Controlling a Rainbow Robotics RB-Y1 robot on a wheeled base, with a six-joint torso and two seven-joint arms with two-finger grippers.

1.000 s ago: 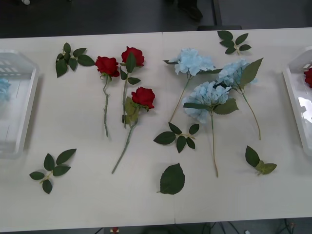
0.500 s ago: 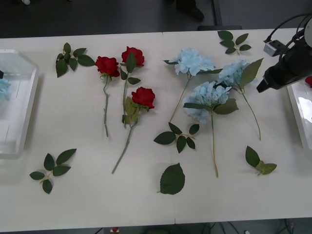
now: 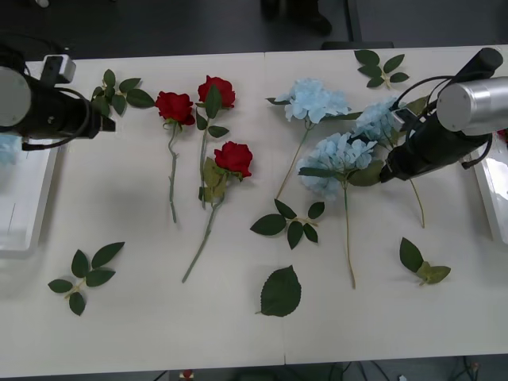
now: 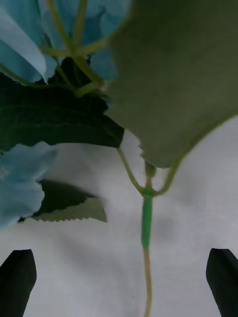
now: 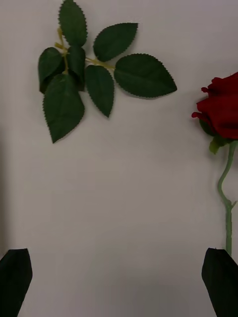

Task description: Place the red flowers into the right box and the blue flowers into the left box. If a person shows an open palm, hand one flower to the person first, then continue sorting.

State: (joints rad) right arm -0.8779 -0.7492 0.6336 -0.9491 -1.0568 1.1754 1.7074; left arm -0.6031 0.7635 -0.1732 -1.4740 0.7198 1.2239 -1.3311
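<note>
**Both arms over the table, fingers spread, nothing held**

The white surface (image 3: 238,333) carries three blue flowers (image 3: 337,159), three red flowers (image 3: 232,158) and six loose leaf sprigs (image 3: 119,94). The left box (image 3: 24,198) sits at the left edge, the right box (image 3: 488,190) at the right. Since half a second ago the right gripper (image 4: 121,280) has come in over the rightmost hydrangea's stem, and the left gripper (image 5: 119,280) has arrived beside the top-left sprig. Both have fingers open.

You see the right gripper (image 4: 119,282) with fingers (image 4: 17,282) spread wide | a green stem (image 4: 147,233) runs between them on the table (image 4: 198,198) | blue flowers (image 4: 29,39) and broad leaves (image 4: 178,74) beyond.
</note>
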